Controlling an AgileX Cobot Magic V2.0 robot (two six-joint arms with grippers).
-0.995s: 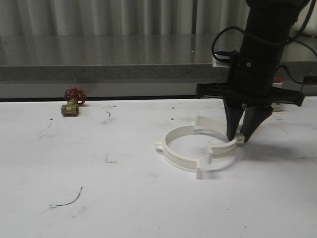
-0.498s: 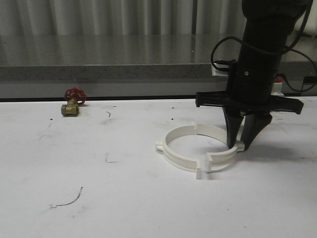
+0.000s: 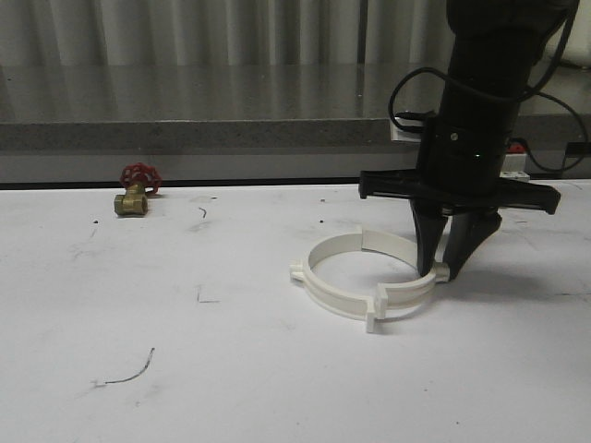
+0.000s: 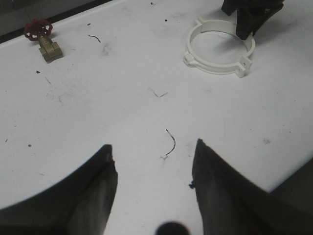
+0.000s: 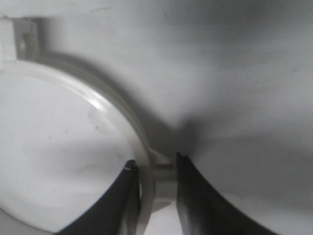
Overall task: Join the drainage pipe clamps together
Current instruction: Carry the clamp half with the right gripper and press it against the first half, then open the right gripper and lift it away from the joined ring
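White clamps (image 3: 365, 281) sit nearly ringed as the right gripper (image 3: 445, 273) pinches the right half; a slip could misalign the tabs. Left gripper (image 4: 152, 169) hangs spread.

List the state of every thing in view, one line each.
Right half-ring: slightly above the table, gripped at its nub, end tabs meeting the left half's.
Left half-ring: flat on the table, free of any grip.
Right end effector: shut on the right half-ring.
Left end effector: open, holding nothing.
Valve: resting on the table, far left, untouched.
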